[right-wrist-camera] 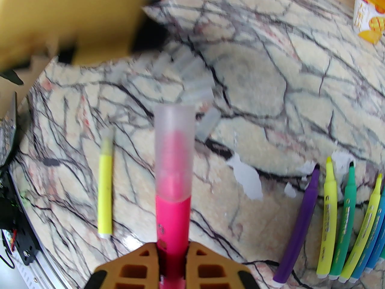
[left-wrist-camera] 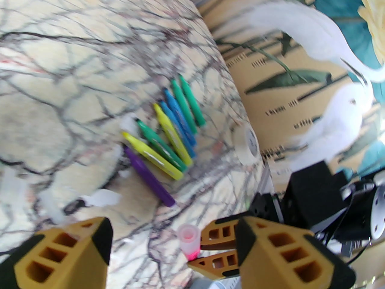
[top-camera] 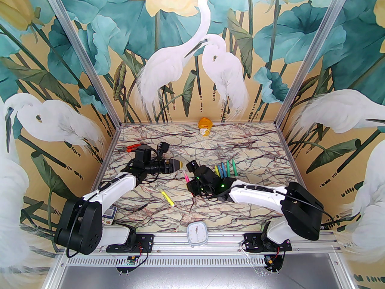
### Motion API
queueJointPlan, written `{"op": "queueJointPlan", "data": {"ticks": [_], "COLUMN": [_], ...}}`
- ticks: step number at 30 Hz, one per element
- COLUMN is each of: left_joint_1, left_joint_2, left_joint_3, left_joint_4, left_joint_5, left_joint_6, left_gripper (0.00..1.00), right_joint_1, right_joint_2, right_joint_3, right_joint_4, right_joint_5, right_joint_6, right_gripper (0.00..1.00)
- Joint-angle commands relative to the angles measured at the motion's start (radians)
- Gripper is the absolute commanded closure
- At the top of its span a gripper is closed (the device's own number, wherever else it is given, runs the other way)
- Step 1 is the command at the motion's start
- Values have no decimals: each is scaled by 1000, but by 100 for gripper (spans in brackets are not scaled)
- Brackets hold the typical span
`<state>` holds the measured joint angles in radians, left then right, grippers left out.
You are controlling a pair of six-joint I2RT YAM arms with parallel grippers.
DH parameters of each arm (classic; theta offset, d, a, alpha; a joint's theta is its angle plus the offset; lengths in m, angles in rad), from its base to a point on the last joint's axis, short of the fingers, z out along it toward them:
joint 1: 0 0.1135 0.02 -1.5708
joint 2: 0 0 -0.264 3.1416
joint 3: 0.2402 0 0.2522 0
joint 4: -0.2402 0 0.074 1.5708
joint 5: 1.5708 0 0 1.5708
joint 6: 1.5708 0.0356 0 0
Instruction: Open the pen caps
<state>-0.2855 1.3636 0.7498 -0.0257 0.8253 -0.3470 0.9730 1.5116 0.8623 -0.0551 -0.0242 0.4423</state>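
My right gripper (right-wrist-camera: pixel 173 250) is shut on a pink pen (right-wrist-camera: pixel 173 218) whose clear pen cap (right-wrist-camera: pixel 174 143) is still on and points away from the wrist. In the left wrist view that cap (left-wrist-camera: pixel 189 239) stands between the fingers of my left gripper (left-wrist-camera: pixel 174 245), nearer the right-hand finger (left-wrist-camera: pixel 249 242), with a gap on both sides; the jaws are open. From above, the left gripper (top-camera: pixel 177 165) faces the pink pen (top-camera: pixel 186 178) at mid-table. A capped yellow pen (right-wrist-camera: pixel 106 182) lies alone. Several loose caps (right-wrist-camera: pixel 195 80) lie clustered beyond the pink pen.
A row of several pens (top-camera: pixel 225 169) with bare tips lies right of the grippers. Orange-handled pliers (top-camera: pixel 132 147) lie at the left, an orange-lidded cup (top-camera: pixel 205 125) stands at the back edge, and a white timer (top-camera: pixel 197 234) sits at the near edge.
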Motion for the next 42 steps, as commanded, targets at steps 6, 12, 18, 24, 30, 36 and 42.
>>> {"op": "queueJointPlan", "data": {"ticks": [6, 12, 18, 24, 30, 36, 42], "left_joint_1": [-50, -75, -86, -87, -93, -95, -95], "left_joint_2": [27, 45, 54, 64, 71, 83, 97], "left_joint_3": [53, 71, 79, 85, 95, 108, 123], "left_joint_4": [0, -21, -36, -40, -39, -27, -14], "left_joint_5": [103, 128, 132, 136, 147, 161, 171], "left_joint_6": [49, 72, 85, 87, 81, 58, 28], "left_gripper": [36, 44, 51, 58, 70, 83, 88], "right_joint_1": [-7, -7, -9, -10, -12, -12, -12], "right_joint_2": [-50, -66, -73, -78, -70, -55, -34], "right_joint_3": [-26, -33, -36, -34, -31, -23, -21], "right_joint_4": [48, 51, 49, 51, 56, 51, 61], "right_joint_5": [6, 22, 32, 37, 36, 42, 43], "right_joint_6": [-23, -24, -22, -24, -24, -25, -34], "right_gripper": [90, 90, 90, 90, 90, 74, 61]}}
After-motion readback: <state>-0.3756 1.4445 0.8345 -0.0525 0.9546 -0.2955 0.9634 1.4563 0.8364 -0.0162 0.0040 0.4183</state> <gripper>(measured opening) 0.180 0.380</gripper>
